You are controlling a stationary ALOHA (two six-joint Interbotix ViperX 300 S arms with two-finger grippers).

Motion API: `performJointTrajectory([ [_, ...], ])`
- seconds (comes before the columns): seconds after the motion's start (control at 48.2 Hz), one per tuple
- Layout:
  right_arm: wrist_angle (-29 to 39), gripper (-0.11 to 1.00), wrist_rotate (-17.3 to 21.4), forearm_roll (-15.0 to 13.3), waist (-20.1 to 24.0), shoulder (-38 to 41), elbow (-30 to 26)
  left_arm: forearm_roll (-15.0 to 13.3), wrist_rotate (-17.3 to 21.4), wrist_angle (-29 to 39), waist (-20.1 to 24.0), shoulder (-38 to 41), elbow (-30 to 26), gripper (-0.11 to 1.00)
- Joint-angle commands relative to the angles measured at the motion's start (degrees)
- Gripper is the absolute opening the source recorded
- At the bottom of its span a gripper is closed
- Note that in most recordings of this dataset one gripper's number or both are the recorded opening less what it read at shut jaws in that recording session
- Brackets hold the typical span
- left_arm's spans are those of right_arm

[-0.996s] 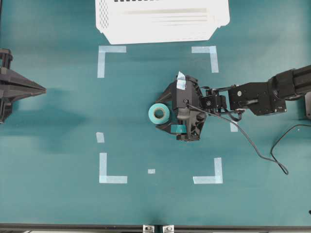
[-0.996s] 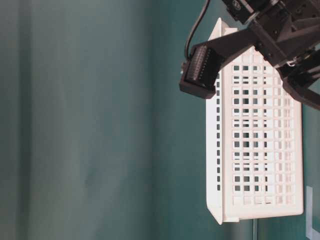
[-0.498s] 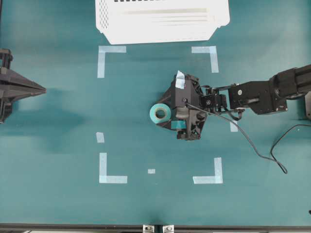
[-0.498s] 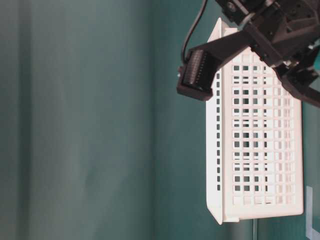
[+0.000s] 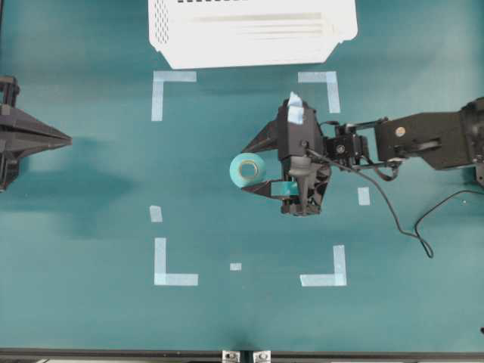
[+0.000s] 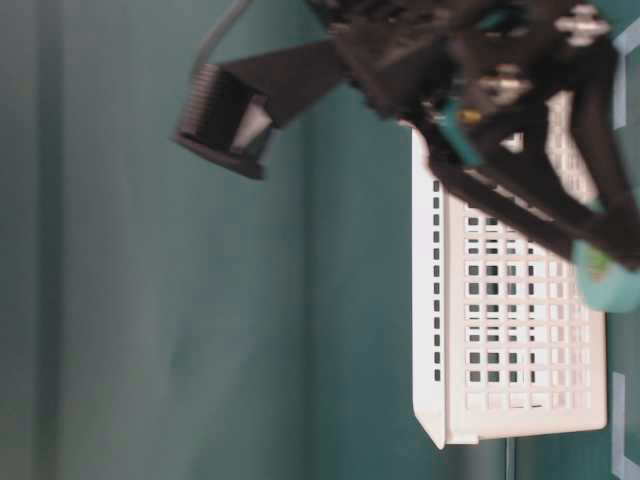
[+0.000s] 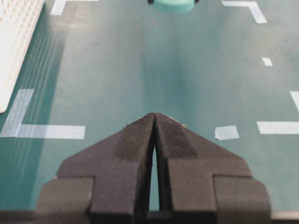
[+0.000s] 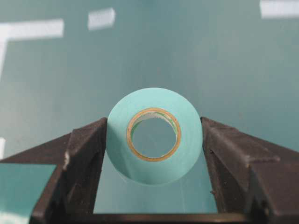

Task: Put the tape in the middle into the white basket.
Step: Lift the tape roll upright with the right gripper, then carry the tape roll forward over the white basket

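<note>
Teal tape (image 8: 154,135) clamped in right claw (image 5: 253,168), grasp step done; next, carry toward twelve o'clock over white basket (image 5: 249,47); left claw (image 7: 154,128) together.

One roll of teal tape (image 5: 246,168), one white basket (image 5: 252,32) and two robot grippers, the left gripper (image 5: 66,139) and the right gripper (image 5: 252,167), share a green table (image 5: 91,302). Four L-shaped corner marks (image 5: 172,262) of pale tape and three small loose tape squares (image 5: 156,214) dot the surface in the overhead view.
</note>
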Motion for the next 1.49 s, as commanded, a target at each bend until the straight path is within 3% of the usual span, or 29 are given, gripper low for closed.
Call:
performJointTrajectory([
  [0.0,0.70,0.68,-0.09,-0.18,0.18,-3.60,-0.62,0.00,0.00,-0.53,-0.18,0.44,-0.79,-0.11],
  [0.913,4.48,0.68,-0.53,-0.26,0.18,-11.51,-0.09,0.00,0.00,-0.53,-0.18,0.44,-0.79,-0.11],
  [1.058,4.48,0.68,-0.62,-1.58,-0.09,-11.51,-0.44,0.00,0.00,-0.53,-0.18,0.44,-0.79,-0.11],
  [1.266,6.15,0.68,-0.53,-5.01,-3.25,-12.22,-1.05,0.00,-0.09,-0.53,-0.18,0.44,-0.79,-0.11],
  [1.473,7.03,0.68,-0.70,-5.80,-8.79,-12.92,-0.88,0.00,-0.09,-0.53,-0.18,0.44,-0.79,-0.11],
])
